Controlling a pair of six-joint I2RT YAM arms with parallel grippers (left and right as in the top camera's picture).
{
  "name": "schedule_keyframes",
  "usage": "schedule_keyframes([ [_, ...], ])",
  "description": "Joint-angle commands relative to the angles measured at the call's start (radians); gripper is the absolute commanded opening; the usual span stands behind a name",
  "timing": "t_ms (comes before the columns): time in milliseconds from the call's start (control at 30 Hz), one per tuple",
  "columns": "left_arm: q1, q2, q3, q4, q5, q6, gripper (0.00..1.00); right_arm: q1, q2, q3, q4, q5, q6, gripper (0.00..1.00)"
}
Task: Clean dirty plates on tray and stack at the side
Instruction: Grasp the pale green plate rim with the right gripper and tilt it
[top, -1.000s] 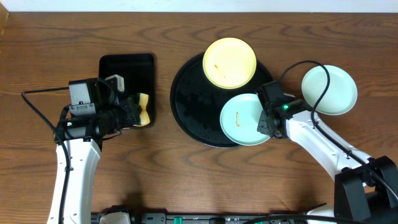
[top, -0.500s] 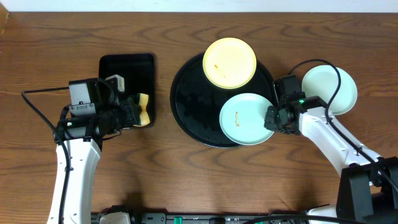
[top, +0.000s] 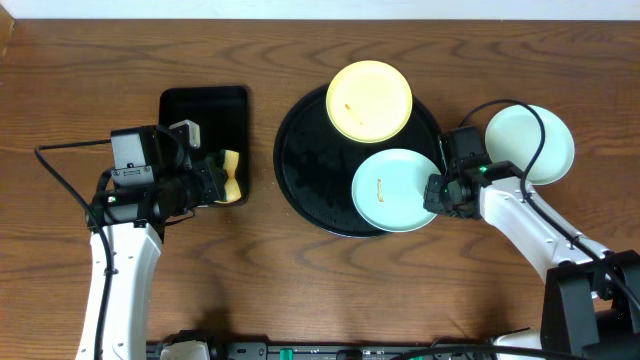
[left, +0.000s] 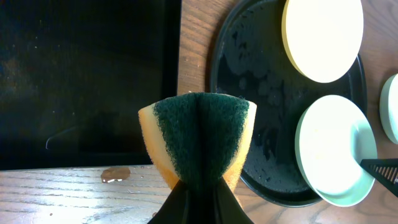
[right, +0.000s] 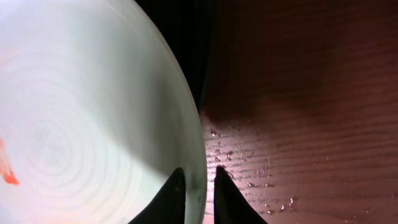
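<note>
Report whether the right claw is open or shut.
Slightly open at the smeared mint plate: the right claw has its rim between its fingers, not yet gripped.

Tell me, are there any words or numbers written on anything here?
None can be read in any view.
The yellow plate, mint plate on the tray, mint plate on the table, round tray, rectangular tray and sponge are all plain.
Orange marks on the two plates on the round tray: smears, not writing.
Grey box on the left arm: too small to tell.
</note>
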Motion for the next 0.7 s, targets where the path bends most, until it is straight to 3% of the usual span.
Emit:
schedule_keyframes([
  [0, 0.004, -0.005, 0.029, 0.000, -0.009, 0.018, 0.08, -0.006, -0.006, -0.008, 0.001, 0.003, -0.008, 0.17],
  [100, 0.004, -0.005, 0.029, 0.000, -0.009, 0.018, 0.08, -0.005, -0.006, -0.008, 0.002, 0.000, 0.004, 0.17],
  [267, 0.004, -0.005, 0.029, -0.001, -0.008, 0.018, 0.08, -0.005, -0.006, -0.008, 0.002, 0.000, 0.004, 0.01],
  [467, 0.004, -0.005, 0.029, -0.003, -0.009, 0.018, 0.08, -0.006, -0.012, -0.008, -0.008, 0.011, -0.009, 0.01],
  [667, 0.004, -0.005, 0.029, 0.009, -0.009, 0.019, 0.08, -0.005, -0.136, 0.021, 0.016, 0.033, -0.064, 0.01],
])
